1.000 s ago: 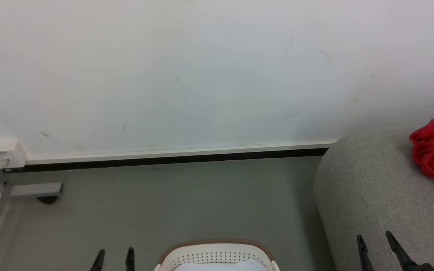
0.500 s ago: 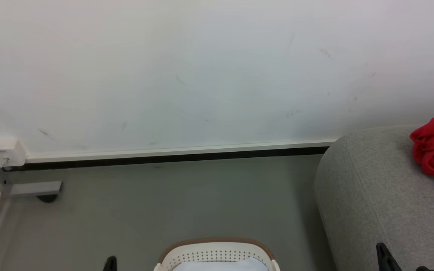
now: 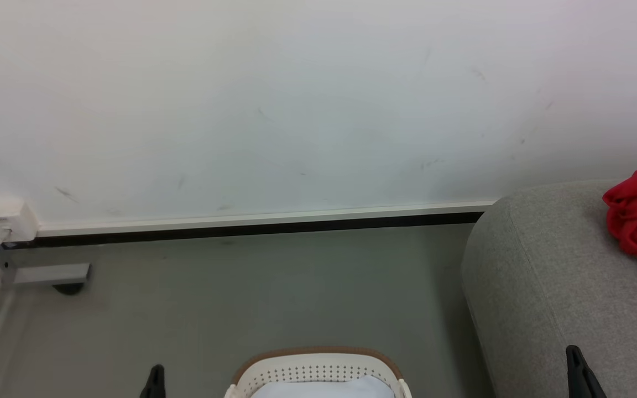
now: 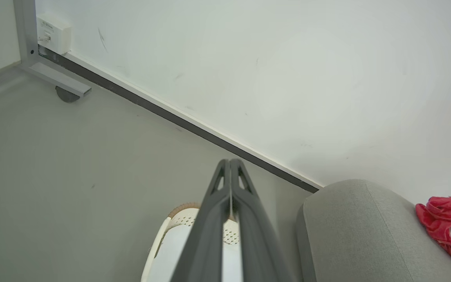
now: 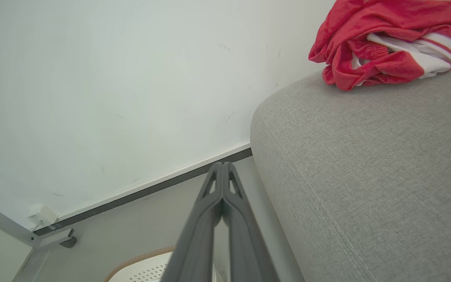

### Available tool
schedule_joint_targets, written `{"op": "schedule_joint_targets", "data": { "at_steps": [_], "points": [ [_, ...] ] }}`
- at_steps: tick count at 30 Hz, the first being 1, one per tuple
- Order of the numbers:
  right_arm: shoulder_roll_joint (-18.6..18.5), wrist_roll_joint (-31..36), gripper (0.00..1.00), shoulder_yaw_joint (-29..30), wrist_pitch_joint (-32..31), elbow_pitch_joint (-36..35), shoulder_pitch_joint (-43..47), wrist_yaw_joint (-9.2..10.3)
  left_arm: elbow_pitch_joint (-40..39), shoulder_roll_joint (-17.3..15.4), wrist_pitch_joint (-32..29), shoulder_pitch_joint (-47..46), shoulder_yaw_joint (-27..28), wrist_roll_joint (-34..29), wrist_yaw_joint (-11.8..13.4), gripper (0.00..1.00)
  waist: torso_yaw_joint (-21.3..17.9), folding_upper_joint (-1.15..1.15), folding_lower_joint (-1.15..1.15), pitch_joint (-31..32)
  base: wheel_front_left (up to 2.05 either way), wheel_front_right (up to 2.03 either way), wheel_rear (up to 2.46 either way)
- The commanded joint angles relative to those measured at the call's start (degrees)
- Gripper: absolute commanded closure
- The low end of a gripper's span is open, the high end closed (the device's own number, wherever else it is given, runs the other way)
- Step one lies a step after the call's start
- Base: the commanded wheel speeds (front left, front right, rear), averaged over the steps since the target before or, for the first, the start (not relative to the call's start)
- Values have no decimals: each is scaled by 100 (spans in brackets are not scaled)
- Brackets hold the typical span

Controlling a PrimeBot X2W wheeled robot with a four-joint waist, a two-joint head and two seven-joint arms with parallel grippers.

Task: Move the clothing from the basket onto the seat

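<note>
Soft, even, bright light fills the room, with no glare and no hard-edged shadows. The white wall (image 3: 296,110) takes a faint blue-green cast at its middle and turns pinkish toward the corners of the head view. On the grey floor (image 3: 241,298) a dim, soft shadow lies along the left side of the seat (image 3: 545,276). In the wrist views the left gripper (image 4: 230,161) and the right gripper (image 5: 222,164) are fairly sharp at the tips and smear out of focus toward the near edge. The red clothing (image 5: 382,43) looks vivid, its folds gently shaded.
</note>
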State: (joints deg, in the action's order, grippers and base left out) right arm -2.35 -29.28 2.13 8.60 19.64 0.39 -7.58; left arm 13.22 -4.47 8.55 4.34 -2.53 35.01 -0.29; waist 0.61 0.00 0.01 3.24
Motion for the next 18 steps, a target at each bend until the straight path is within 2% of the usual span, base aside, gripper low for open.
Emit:
{"op": "schedule_joint_targets", "data": {
  "at_steps": [1,18],
  "points": [
    [-48,-188,100,27,-30,-116,-163,3,-55,-8,-33,-168,44,198,-38,100,-1,0,0,-2,0,0,0],
    [-56,-1759,100,136,-412,-241,-308,5,-24,34,-412,-408,270,1623,-217,100,-11,0,0,-63,0,0,0]
  ]
}}
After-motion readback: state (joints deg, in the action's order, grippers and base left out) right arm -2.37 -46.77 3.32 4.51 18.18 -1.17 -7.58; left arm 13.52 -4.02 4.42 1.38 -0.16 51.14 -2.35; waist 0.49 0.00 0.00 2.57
